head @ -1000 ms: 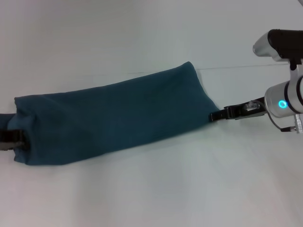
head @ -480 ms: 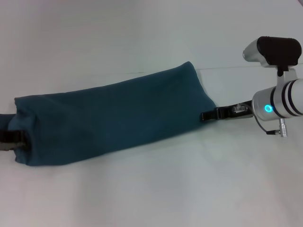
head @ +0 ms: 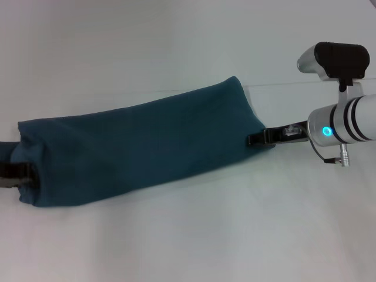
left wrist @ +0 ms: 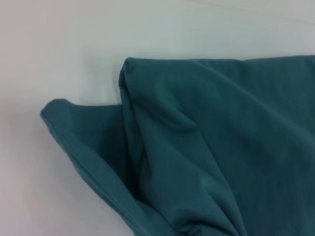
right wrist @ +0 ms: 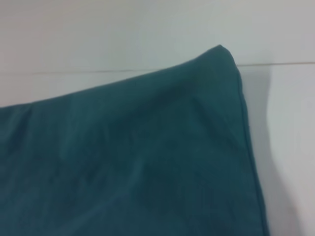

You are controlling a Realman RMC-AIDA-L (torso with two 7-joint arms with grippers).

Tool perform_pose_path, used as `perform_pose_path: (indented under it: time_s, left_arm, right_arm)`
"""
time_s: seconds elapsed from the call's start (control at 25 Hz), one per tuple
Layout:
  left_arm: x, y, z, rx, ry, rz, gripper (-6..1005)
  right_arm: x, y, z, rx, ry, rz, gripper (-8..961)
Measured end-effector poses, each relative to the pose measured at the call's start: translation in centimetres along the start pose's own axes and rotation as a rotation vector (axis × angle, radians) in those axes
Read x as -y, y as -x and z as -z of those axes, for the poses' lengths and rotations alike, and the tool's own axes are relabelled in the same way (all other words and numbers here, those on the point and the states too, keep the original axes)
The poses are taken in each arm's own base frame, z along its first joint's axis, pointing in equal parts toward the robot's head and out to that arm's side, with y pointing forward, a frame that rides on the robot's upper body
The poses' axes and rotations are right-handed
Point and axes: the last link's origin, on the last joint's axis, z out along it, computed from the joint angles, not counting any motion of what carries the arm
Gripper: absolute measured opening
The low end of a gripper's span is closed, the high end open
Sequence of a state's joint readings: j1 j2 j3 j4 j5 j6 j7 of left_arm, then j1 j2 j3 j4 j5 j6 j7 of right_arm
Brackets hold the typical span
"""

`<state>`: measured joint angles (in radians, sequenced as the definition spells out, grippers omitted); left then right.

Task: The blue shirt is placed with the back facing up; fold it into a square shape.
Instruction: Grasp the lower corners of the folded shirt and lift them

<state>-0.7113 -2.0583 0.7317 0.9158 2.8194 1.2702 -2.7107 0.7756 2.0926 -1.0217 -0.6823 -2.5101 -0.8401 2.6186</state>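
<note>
Teal-blue knit, the blue shirt (head: 138,147) lies on the bench (head: 188,53) already folded into a long strip, not yet square; right tool (head: 254,140) touches its near end, left tool (head: 14,171) at the far end, grips I can't tell.

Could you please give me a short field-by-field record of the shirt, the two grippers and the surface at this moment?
garment: dark teal-blue knit shirt, folded into a long narrow band lying across the table
lettering: none visible
surface: plain white table
left gripper: at the band's left end, partly covered by fabric
right gripper: at the band's right end, touching the near corner
fold state: long strip, not yet a square
</note>
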Motion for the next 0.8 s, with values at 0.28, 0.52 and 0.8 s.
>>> perform_pose_path:
  time_s: [0.28, 0.52, 0.8]
  left_arm:
    - [-0.1, 0.0, 0.0, 0.002, 0.002, -0.006, 114]
    - [0.0, 0.3, -0.1, 0.010, 0.004, -0.012, 114]
    - [0.4, 0.7, 0.4, 0.044, 0.014, -0.023, 114]
  right_arm:
    - [-0.6, -0.1, -0.5, -0.021, 0.016, 0.017, 731]
    - [-0.6, -0.5, -0.5, -0.036, 0.024, 0.032, 344]
    - [-0.3, -0.7, 0.7, -0.085, 0.055, 0.068, 68]
